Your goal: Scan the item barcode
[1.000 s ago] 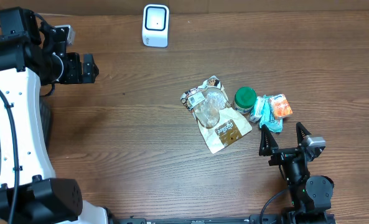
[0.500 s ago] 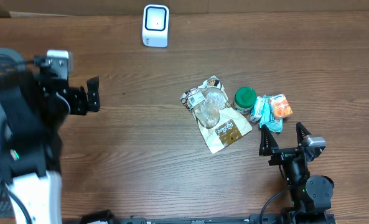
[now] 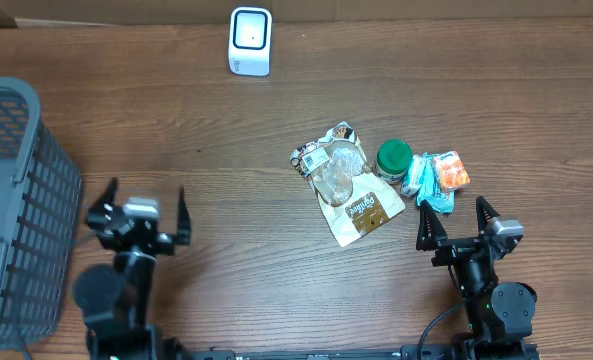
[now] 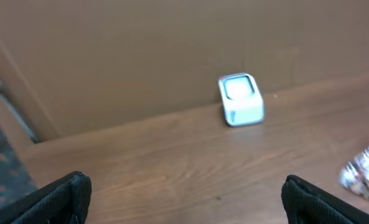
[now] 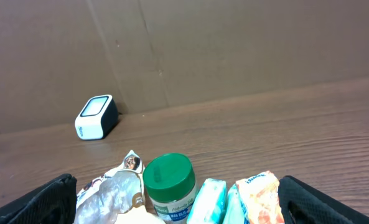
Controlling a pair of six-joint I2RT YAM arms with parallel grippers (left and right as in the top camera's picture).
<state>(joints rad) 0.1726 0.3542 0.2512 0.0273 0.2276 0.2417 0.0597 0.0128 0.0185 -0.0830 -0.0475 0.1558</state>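
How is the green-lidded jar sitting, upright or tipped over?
Upright. The green-lidded jar shows its round lid and part of its side from overhead, and the right wrist view has lid on top, label below.

both arms low at the near edge; left hand [image 3: 144,206] and right hand [image 3: 458,219] open, empty.

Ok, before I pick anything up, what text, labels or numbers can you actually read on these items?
Nothing reads clearly.
Snack bag: script word on its brown label, too small to read.
White sticker on that bag: print too small.
Green-lidded jar: white lettering on a blue label, blurred and cut off.
Orange packet: lettering blurred.
Scanner: no text visible.
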